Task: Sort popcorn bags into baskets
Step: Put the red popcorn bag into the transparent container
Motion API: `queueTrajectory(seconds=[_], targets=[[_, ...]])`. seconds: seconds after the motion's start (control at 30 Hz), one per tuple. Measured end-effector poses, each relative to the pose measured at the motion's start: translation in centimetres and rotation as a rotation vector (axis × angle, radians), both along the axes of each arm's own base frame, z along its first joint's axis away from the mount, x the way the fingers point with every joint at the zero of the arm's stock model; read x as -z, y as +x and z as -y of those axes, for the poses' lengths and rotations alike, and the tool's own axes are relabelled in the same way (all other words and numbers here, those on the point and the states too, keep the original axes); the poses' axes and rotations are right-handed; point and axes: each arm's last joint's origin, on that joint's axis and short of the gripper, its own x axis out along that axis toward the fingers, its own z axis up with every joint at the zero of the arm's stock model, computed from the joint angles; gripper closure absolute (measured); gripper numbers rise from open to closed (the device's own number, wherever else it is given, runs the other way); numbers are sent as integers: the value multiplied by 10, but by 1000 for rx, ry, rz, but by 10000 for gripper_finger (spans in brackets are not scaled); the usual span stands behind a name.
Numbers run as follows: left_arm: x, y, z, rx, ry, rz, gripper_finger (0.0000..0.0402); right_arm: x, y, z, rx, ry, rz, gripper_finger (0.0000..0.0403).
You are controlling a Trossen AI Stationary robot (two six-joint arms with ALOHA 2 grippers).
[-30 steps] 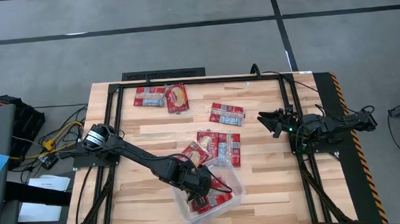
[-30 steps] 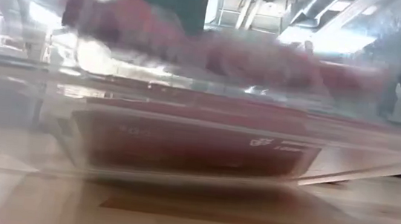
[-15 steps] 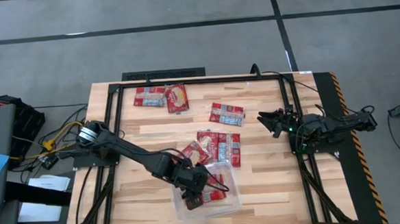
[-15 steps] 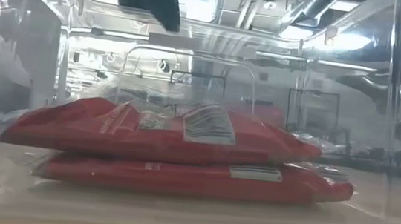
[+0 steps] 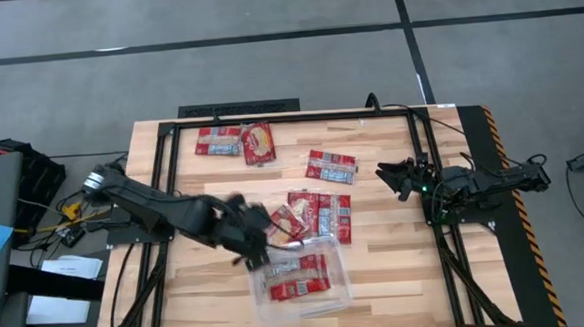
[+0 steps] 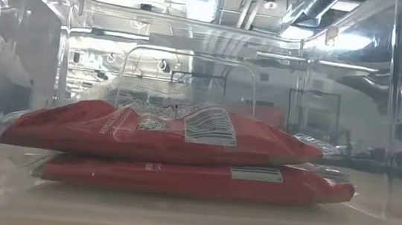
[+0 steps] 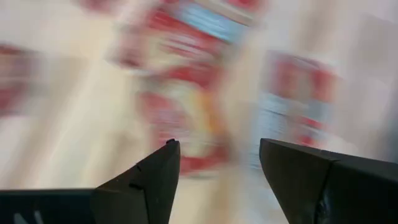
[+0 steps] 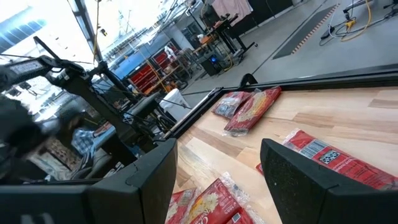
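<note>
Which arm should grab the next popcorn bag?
Left, probably. The left gripper is open, empty, beside the middle cluster of popcorn bags and the clear bin. The right gripper waits at the table's right edge.

From up here I see a grey floor (image 5: 266, 45) crossed by dark lines (image 5: 166, 45) around my wooden table (image 5: 387, 259). Off the table's left side sit cables (image 5: 74, 205), a dark case (image 5: 17, 173) and papers (image 5: 63, 286). Through the right wrist view, the hall beyond holds red racks (image 8: 152, 65), blue panels (image 8: 31, 22) and bright ceiling light.
</note>
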Motion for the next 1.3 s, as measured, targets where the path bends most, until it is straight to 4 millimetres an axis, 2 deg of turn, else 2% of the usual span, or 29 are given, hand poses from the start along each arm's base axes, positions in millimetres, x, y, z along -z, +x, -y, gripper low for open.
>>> queueTrajectory(seconds=[0.07,0.17,0.47,0.57,0.67,0.8,1.0,1.17,1.3], targets=[[-5,-11,-14,-66,63,-9,193,0,0,0,0,-1,0,148],[7,-16,-32,-100,65,-45,188,0,0,0,0,-1,-1,148],[91,-4,-87,-74,-114,-27,117,1,0,0,0,-3,-12,148],[113,-2,-103,-104,-153,48,100,2,0,0,0,-4,-17,148],[129,-6,-116,-138,-149,48,96,2,0,0,0,-4,-17,148],[145,-9,-121,-145,-156,43,95,2,0,0,0,-11,-20,148],[168,4,-113,-94,-189,69,95,2,0,0,3,-24,-26,148],[194,11,-110,-106,-196,-6,95,1,0,0,4,-24,-25,148],[205,15,-110,-82,-252,-32,99,1,0,0,3,-24,-24,148]])
